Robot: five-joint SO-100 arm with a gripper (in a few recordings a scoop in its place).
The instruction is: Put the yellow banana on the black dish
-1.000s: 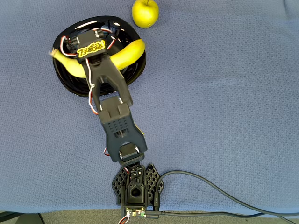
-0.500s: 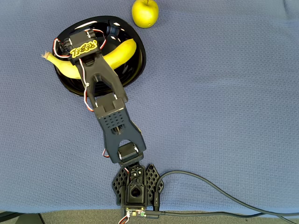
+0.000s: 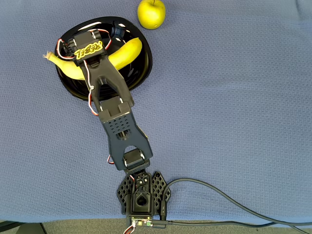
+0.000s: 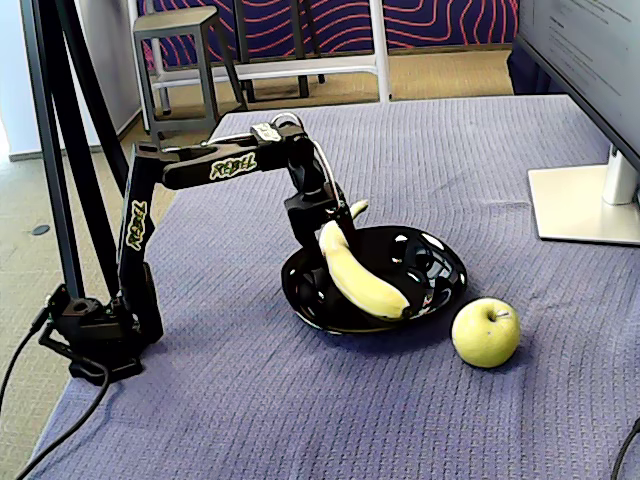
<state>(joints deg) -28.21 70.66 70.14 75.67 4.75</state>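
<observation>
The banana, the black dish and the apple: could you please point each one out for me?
yellow banana (image 4: 358,280), fixed view, middle of its body.
black dish (image 3: 139,80), overhead view, bare right rim.
apple (image 4: 486,332), fixed view, centre of its front.

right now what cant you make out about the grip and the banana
- Gripper jaws: hidden by the wrist in the overhead view and by the banana in the fixed view.
- Banana's middle: covered by the arm in the overhead view.
- Whether the banana rests fully on the black dish or is partly held up: unclear.
</observation>
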